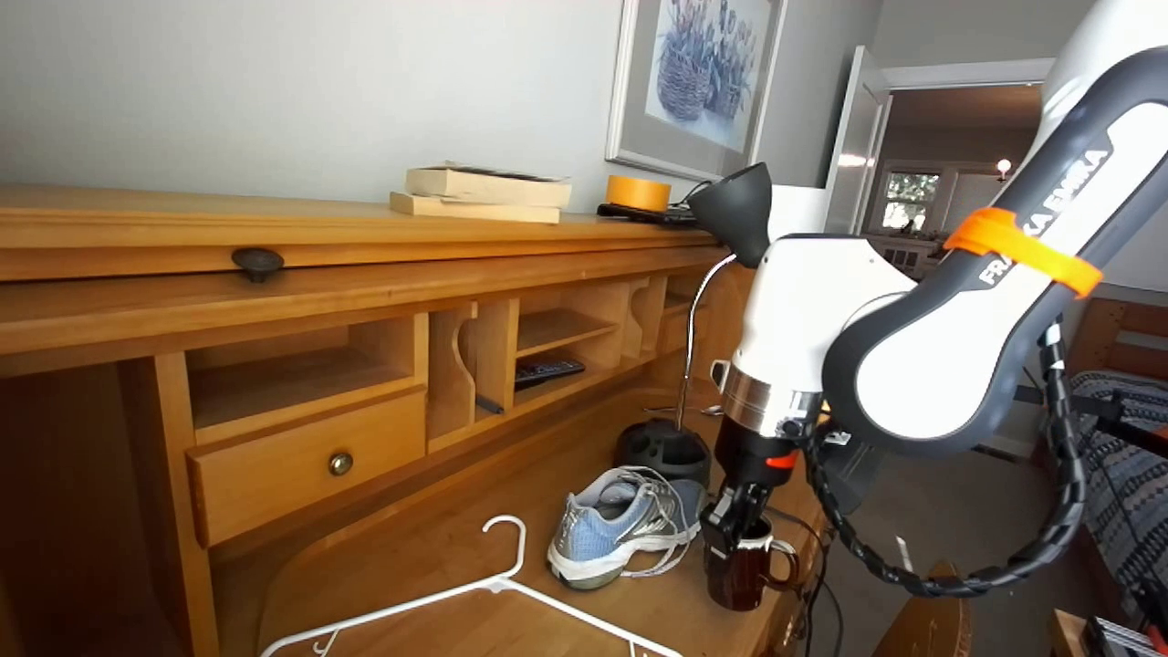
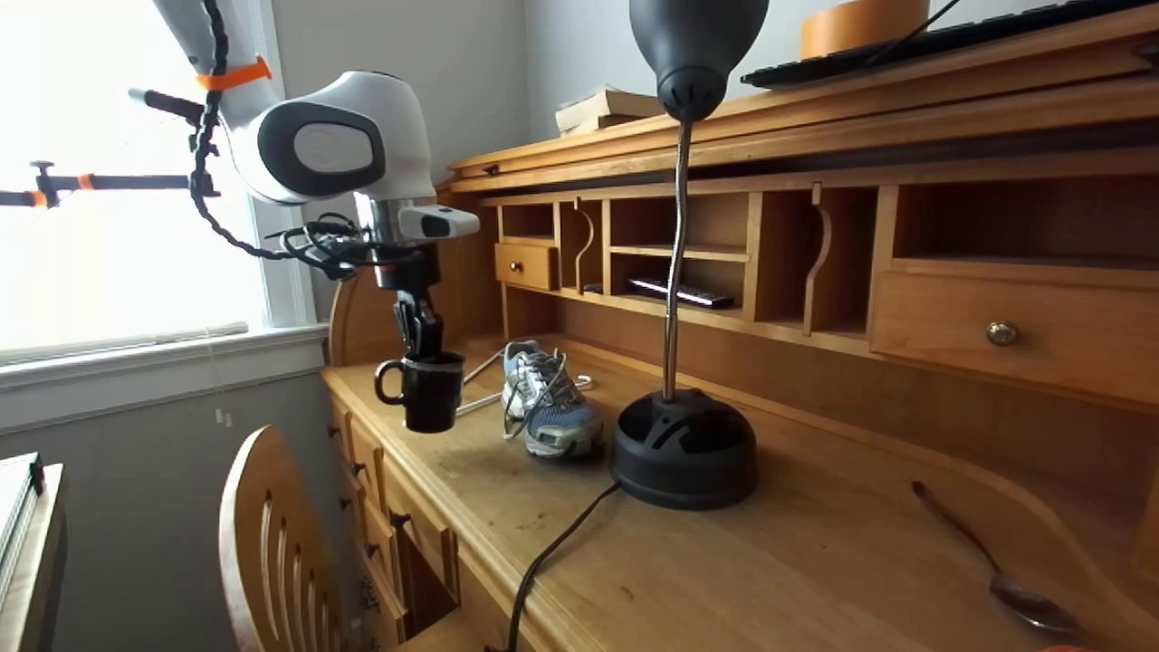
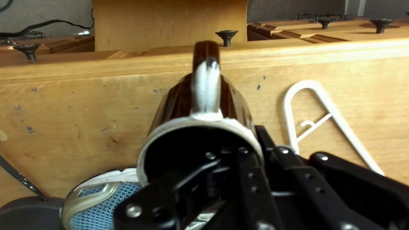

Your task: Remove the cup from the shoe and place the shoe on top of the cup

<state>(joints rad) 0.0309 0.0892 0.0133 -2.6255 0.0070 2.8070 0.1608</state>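
Evidently, cup (image 2: 435, 398) is pinched at rim by gripper (image 3: 255, 140), fingers nearly together on its wall, one inside, one outside. Cup is held upright beside shoe (image 2: 550, 403); shoe is supported by surface (image 2: 815, 552), just beside lamp base (image 2: 684, 475). Whether surface is touched by cup cannot be told.

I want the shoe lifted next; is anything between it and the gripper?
Only the cup: the gripper has it pinched at the rim and would likely need to set it down first. Nothing else visible blocks the way to the shoe; the lamp base stands beside it.
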